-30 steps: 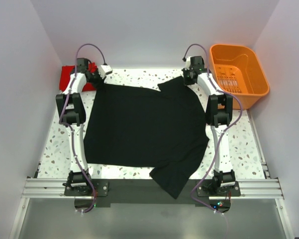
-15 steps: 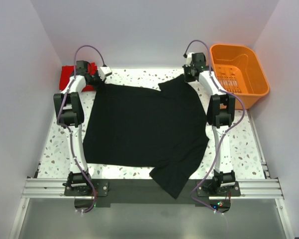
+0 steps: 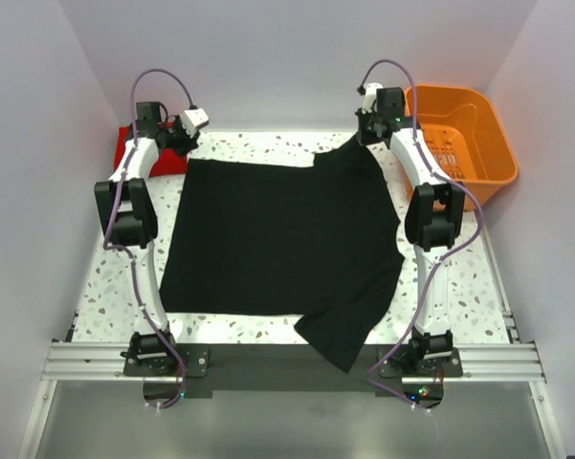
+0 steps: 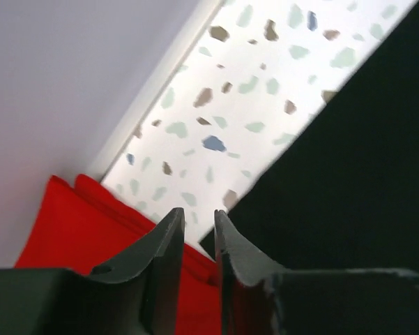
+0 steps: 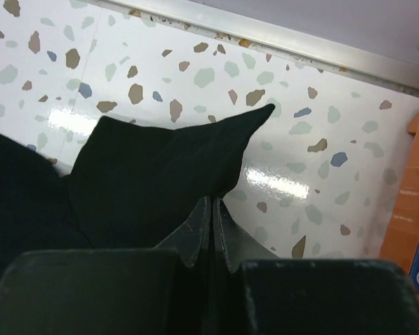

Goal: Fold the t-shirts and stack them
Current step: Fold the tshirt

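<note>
The black t-shirt (image 3: 277, 239) lies spread flat over the middle of the table, one sleeve hanging over the near edge. My right gripper (image 3: 366, 134) (image 5: 213, 201) is shut on the shirt's far right sleeve (image 5: 153, 181), held a little off the table. My left gripper (image 3: 180, 140) (image 4: 197, 213) is open by a narrow gap with nothing between its fingers, just above the far left corner of the black t-shirt (image 4: 348, 160). The folded red t-shirt (image 3: 134, 151) (image 4: 77, 223) lies under and left of that gripper, by the back wall.
An orange basket (image 3: 459, 129) (image 5: 411, 209) stands at the far right, close to my right gripper. White walls close in the table at the back and on both sides. Bare speckled tabletop (image 3: 258, 148) shows between the two grippers.
My left gripper has let go of the black shirt's far left corner and drawn back from it. My right gripper has lifted the far right sleeve straight up.
</note>
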